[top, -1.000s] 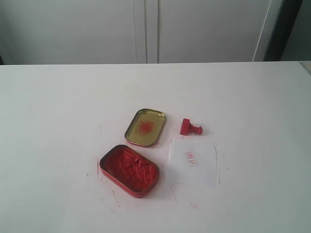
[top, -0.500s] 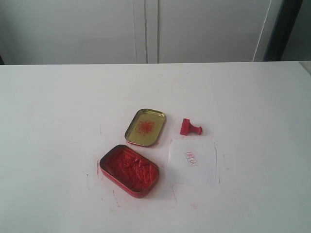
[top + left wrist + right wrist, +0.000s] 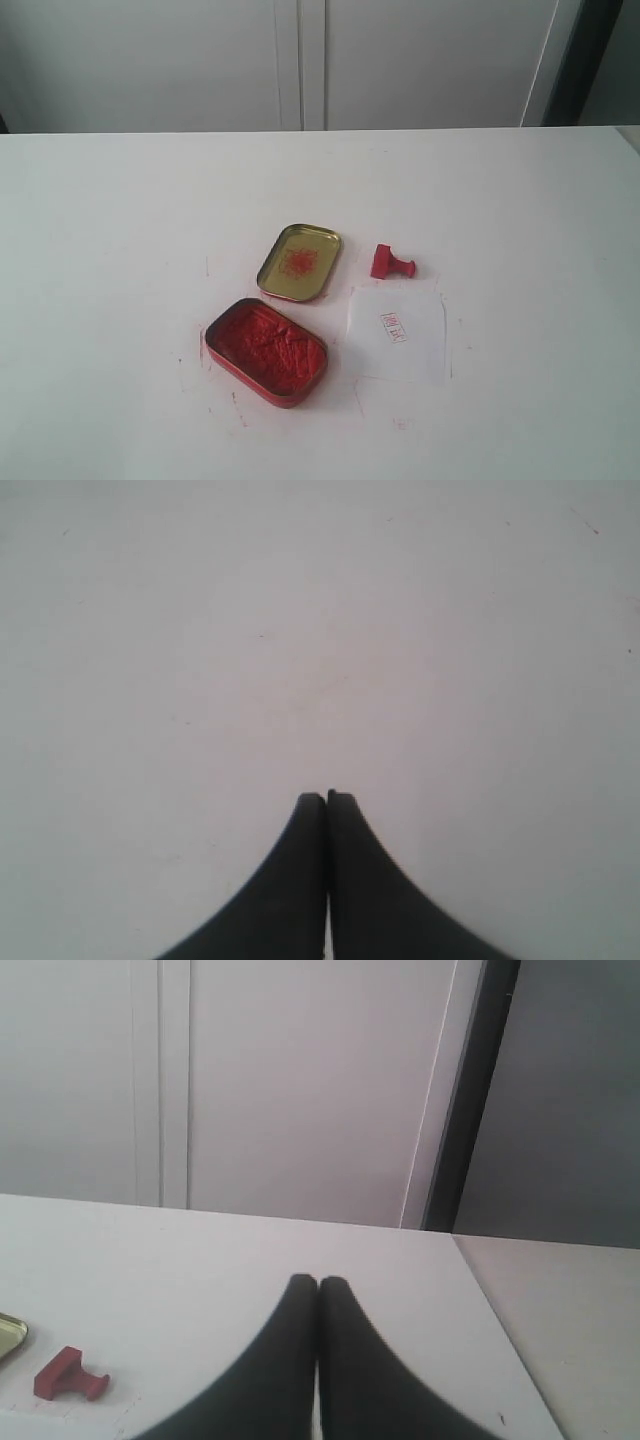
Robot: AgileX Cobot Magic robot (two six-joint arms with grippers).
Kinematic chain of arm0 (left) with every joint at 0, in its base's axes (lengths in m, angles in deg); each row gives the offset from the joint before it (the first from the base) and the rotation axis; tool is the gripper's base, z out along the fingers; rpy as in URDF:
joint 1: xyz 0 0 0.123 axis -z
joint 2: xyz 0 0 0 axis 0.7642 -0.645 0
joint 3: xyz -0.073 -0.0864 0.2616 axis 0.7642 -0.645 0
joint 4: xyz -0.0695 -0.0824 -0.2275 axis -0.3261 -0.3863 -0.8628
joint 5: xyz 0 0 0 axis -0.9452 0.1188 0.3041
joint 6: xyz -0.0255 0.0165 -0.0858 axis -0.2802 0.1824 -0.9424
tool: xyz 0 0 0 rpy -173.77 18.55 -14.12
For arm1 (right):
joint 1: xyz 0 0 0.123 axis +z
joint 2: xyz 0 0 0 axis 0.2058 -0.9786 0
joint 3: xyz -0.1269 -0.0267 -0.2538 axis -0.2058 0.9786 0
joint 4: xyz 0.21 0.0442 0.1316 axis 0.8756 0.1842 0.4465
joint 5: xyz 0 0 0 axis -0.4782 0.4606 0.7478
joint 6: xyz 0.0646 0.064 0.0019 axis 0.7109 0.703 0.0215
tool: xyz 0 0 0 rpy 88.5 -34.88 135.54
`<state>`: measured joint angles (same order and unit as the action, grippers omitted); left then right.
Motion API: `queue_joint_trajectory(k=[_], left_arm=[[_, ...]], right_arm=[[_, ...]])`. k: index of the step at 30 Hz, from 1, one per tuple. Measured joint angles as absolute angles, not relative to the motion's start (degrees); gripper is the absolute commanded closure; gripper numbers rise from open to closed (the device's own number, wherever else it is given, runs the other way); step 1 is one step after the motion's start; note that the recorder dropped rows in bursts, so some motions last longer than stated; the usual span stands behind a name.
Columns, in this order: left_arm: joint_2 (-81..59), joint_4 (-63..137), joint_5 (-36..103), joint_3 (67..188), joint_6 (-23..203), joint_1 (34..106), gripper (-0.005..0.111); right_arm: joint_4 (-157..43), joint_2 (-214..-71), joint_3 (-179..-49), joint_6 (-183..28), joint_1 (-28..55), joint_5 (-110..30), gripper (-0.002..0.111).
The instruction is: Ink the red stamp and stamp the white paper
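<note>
Left end effector [image 3: 326, 798]: black fingers pressed together, nothing between them. Below it only bare white table [image 3: 320, 630] with a few faint specks.

Right end effector [image 3: 318, 1282]: black fingers also pressed together, holding nothing. It sits above the table and faces the far edge and the grey panelled wall [image 3: 300, 1080] behind it. Its wrist view shows the small bright red plastic stamp [image 3: 68, 1375] well off to one side, not touching the fingers. A sliver of the gold-coloured oblong metal tin lid [image 3: 8, 1335] shows at the frame border.

Neither arm shows in the exterior view.

The red plastic stamp [image 3: 391, 262] lies tipped on its side around the table's middle. Its square base is toward the left edge and its knob handle points toward the right edge. It is just beside the far edge of the thin square sheet of white paper [image 3: 398, 333], which lies flat toward the near edge.

The paper carries a small red rectangular imprint [image 3: 394, 327] near its centre.

The gold lid [image 3: 299, 262] lies open side up on the left-edge side of the stamp, close but apart, with a red smudge inside. The red oblong tin of lumpy red ink paste [image 3: 266, 351] sits nearer the near edge, next to the lid and on the left-edge side of the paper, apart from it. Faint red marks dot the table around the tin.
</note>
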<state>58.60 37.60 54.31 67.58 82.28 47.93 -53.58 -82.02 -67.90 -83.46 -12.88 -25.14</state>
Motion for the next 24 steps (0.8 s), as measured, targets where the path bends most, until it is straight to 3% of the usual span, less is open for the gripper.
queue_joint_trajectory(k=[24], left_arm=[[58.6, 37.6, 54.3, 67.6, 82.3, 47.9, 0.107]], right_arm=[[-53.7, -82.0, -65.9, -83.5, -12.5, -24.6, 0.108]])
